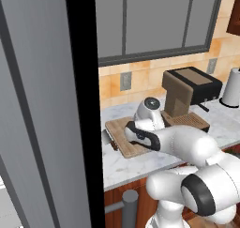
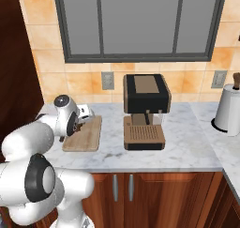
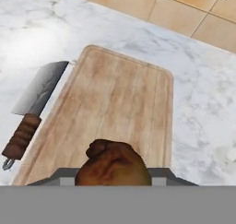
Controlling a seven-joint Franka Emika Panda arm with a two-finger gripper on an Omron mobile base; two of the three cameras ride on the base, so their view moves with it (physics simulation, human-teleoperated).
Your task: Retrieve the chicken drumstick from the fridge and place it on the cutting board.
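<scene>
Kitchen, marble counter (image 2: 187,142), coffee machine (image 2: 144,110), tiled backsplash (image 2: 84,84)

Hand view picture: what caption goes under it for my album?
End effector holding the chicken drumstick above the cutting board, a knife alongside.

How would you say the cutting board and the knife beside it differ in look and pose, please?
The cutting board is a broad, light wooden rectangle with rounded corners; the knife is narrow, with a grey metal blade and a dark brown ribbed handle. The cutting board lies under the pincer, which holds the chicken drumstick above it; the knife lies off to one side, along the board's long edge. Both lie flat on the marble counter.
</scene>
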